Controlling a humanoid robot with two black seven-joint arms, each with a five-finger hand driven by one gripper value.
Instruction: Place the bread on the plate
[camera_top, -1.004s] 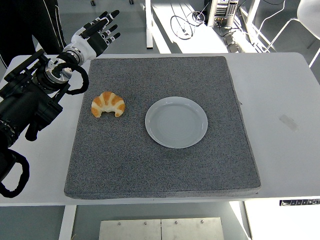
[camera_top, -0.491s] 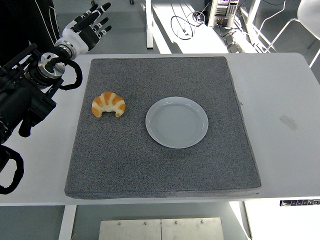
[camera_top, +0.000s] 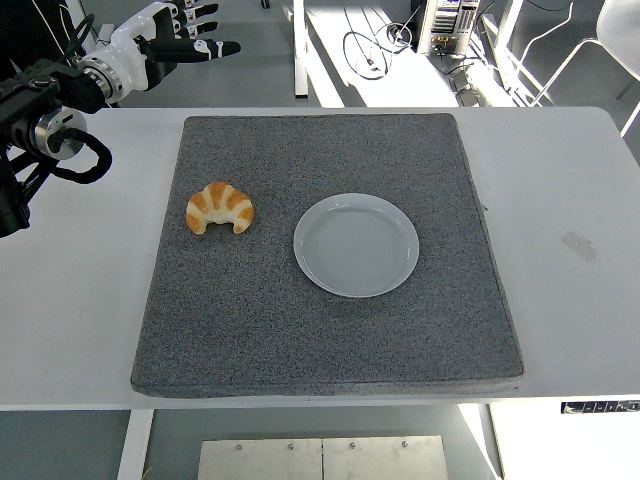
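Note:
A golden croissant (camera_top: 220, 208) lies on the left part of a grey mat (camera_top: 330, 330). An empty white plate (camera_top: 356, 244) sits on the mat's middle, a short way right of the croissant. My left hand (camera_top: 180, 38) is raised at the top left, beyond the table's far edge, well above and behind the croissant. Its fingers are spread and hold nothing. The left arm (camera_top: 45, 110) reaches in from the left edge. My right arm is out of view.
The mat covers most of the white table (camera_top: 570, 200). A small piece of tape (camera_top: 580, 245) lies on the table at the right. Chairs, cables and equipment stand on the floor beyond the far edge.
My left arm has pulled back up and to the left, away from the mat. The hand has turned so its fingers point right. The croissant and plate have not moved.

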